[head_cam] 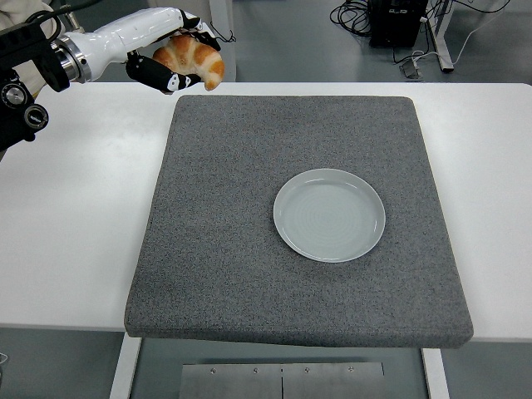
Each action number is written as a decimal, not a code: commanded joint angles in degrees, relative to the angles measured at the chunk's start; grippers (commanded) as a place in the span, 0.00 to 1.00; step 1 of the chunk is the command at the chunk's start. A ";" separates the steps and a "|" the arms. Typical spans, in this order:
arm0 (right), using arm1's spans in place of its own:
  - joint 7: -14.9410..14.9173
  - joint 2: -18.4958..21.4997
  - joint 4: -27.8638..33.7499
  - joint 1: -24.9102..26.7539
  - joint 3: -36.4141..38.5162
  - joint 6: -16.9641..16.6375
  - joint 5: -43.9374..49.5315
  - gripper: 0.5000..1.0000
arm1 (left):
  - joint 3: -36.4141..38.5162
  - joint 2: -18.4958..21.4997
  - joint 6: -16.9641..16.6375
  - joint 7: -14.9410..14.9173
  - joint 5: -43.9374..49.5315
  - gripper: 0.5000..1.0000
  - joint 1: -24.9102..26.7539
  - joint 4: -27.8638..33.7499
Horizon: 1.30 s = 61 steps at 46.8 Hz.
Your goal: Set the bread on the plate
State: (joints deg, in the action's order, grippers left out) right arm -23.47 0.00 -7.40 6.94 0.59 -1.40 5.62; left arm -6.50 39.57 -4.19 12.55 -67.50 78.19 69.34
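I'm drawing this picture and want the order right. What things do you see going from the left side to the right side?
Left hand → bread in its fingers → gray mat → plate lying on the mat.

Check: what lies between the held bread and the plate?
Head view: only bare grey mat between the bread in the left hand and the plate.

My one view, a head camera set high on the robot's side, facing forward and down, white table (pixel 75 241) near edge at bottom, whole grey mat (pixel 249 274) in frame, floor beyond at top, no second view.
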 commanded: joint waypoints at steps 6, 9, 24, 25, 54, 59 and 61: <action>0.00 0.00 0.02 0.00 0.03 -0.01 0.00 1.00 | -0.18 -1.60 0.85 0.19 0.18 0.00 3.11 -0.70; 0.00 0.00 -0.07 0.00 0.03 -0.01 0.00 1.00 | -0.09 -2.92 0.85 0.19 0.18 0.00 4.25 -1.14; 0.00 0.00 0.02 0.00 0.03 -0.01 0.00 1.00 | -0.09 -8.19 1.11 0.19 0.18 0.00 7.24 -2.99; 0.00 0.00 0.02 0.00 0.03 -0.01 0.00 1.00 | -0.09 -8.54 1.20 0.19 0.26 0.00 7.24 -3.07; 0.00 0.00 0.02 0.00 0.03 -0.01 0.00 1.00 | 0.08 -22.16 1.11 -0.34 0.00 0.00 9.97 -6.32; 0.00 0.00 0.02 0.00 0.03 -0.01 0.00 1.00 | 0.08 -25.59 1.02 -0.34 -0.09 0.00 9.88 -7.12; 0.00 0.00 0.02 0.00 0.03 -0.01 0.00 1.00 | 0.17 -26.38 1.02 -0.34 -0.09 0.00 9.88 -7.12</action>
State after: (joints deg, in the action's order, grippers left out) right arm -23.46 0.00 -7.39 6.94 0.57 -1.41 5.63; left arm -6.41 14.44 -3.10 12.20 -67.58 88.16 62.33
